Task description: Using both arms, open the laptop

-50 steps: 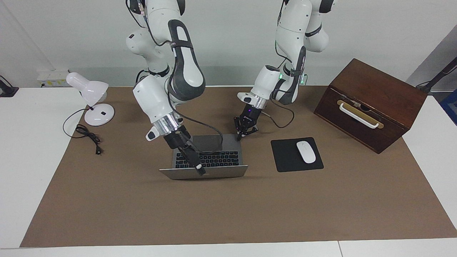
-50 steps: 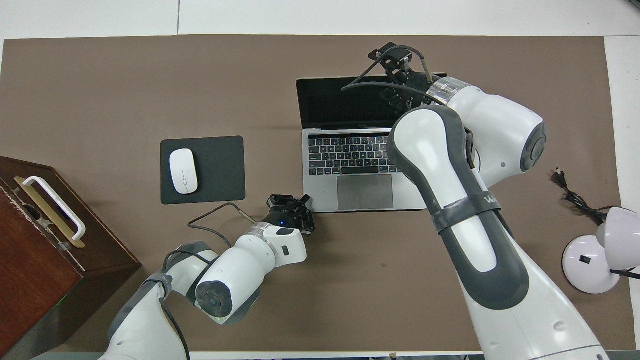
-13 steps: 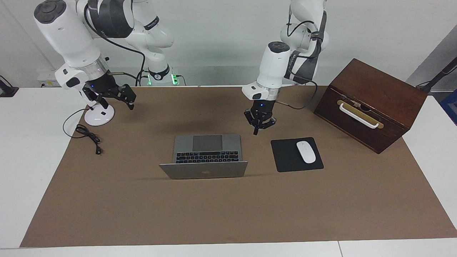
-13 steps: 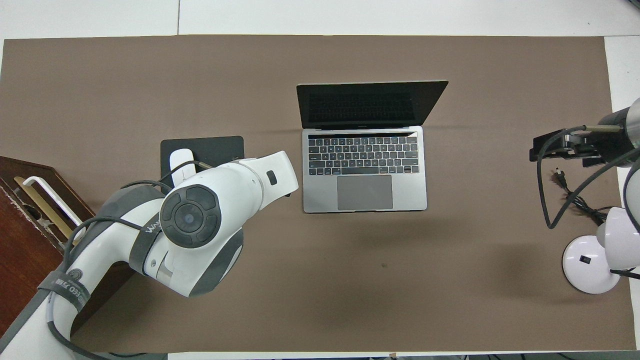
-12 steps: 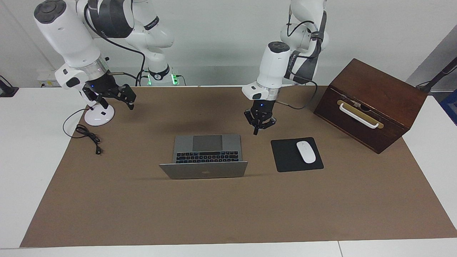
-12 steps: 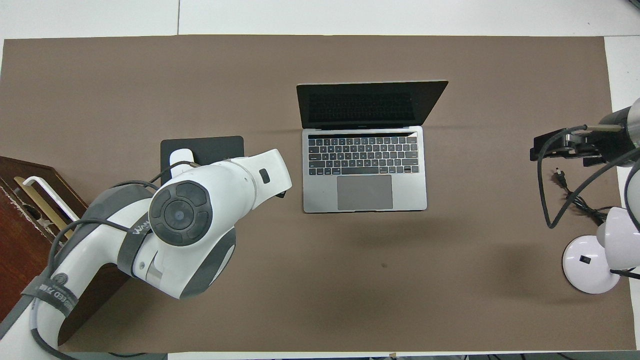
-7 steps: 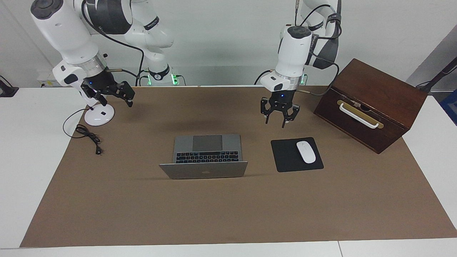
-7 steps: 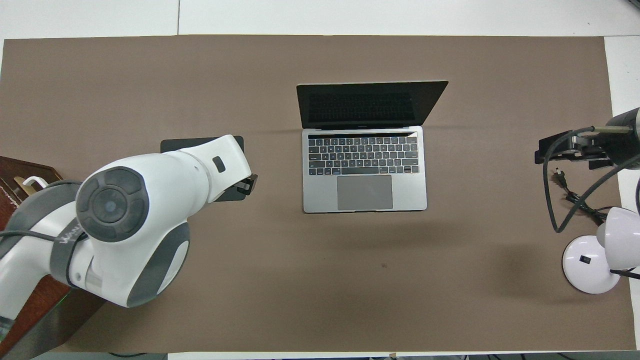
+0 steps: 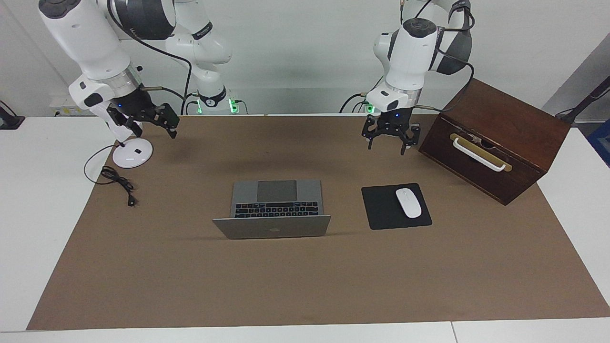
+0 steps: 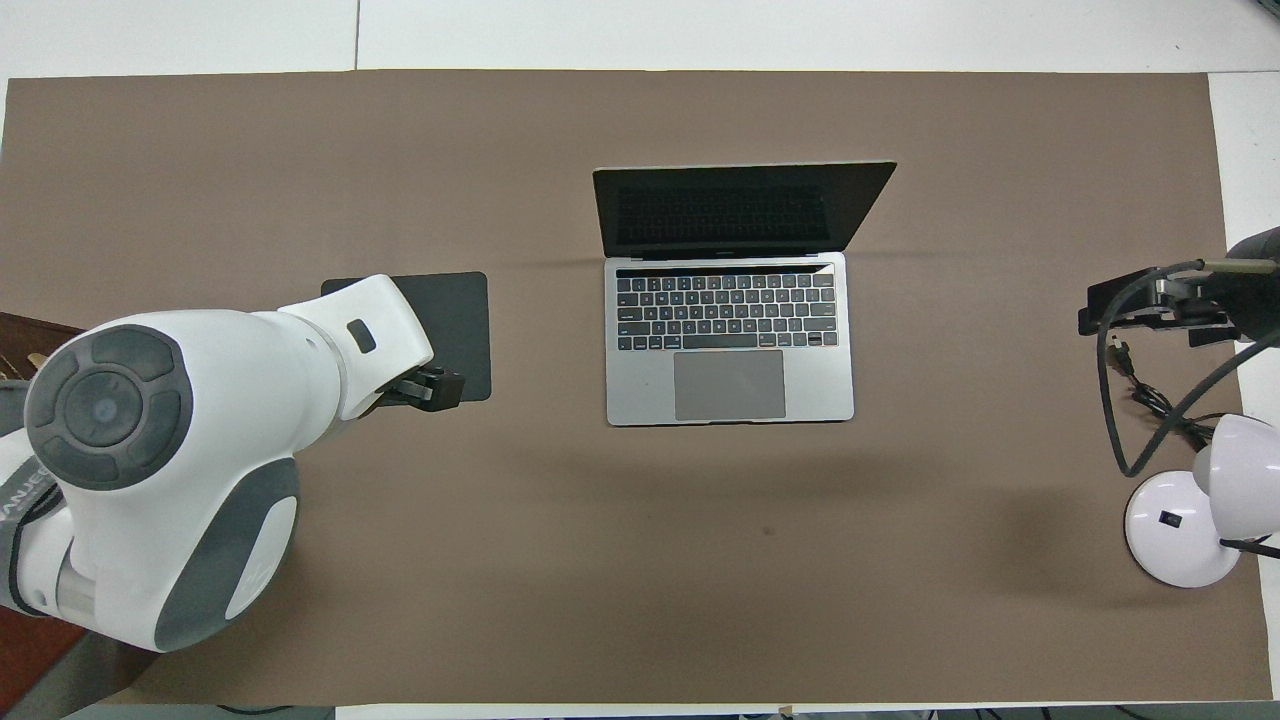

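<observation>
Left jaws: the left gripper has its fingers spread wide, gripping nothing
Right jaws: the right gripper also shows its fingers apart, with nothing between them
Left gripper place: up in the air over the brown mat, at about two o'clock from the laptop in the facing view, close to the wooden box
Right gripper place: raised over the mat's edge, at about ten o'clock from the laptop in the facing view, beside the white desk lamp
Laptop: the laptop sits open in the middle of the mat, lid raised, dark screen, keyboard and trackpad toward the robots; neither gripper touches it
Mouse pad: the black mouse pad lies at three o'clock from the laptop in the facing view, with a white mouse on it
Overhead: the left arm covers the mouse and part of the pad
</observation>
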